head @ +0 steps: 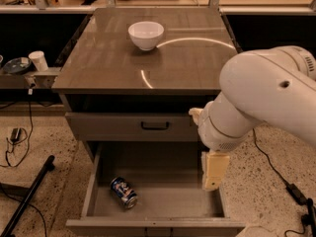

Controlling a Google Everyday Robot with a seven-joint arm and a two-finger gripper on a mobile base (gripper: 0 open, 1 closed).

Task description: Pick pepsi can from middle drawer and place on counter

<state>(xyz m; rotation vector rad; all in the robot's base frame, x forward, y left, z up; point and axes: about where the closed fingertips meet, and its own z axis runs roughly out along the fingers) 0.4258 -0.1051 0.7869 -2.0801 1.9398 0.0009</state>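
- The pepsi can lies on its side on the floor of the open middle drawer, towards the front left, with nothing touching it.
- The claw hangs over the drawer's right side, well apart from the can. I cannot tell whether it is apart or together.
- The can looks light, thin-walled and slick, and likely to roll. I would grip gently across its round middle.
- The worktop above carries a white bowl.

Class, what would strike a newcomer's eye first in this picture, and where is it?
The big white arm fills the right, its gripper hanging over the right end of the open middle drawer. A pepsi can lies sideways at the drawer's left; a white bowl sits on the counter.
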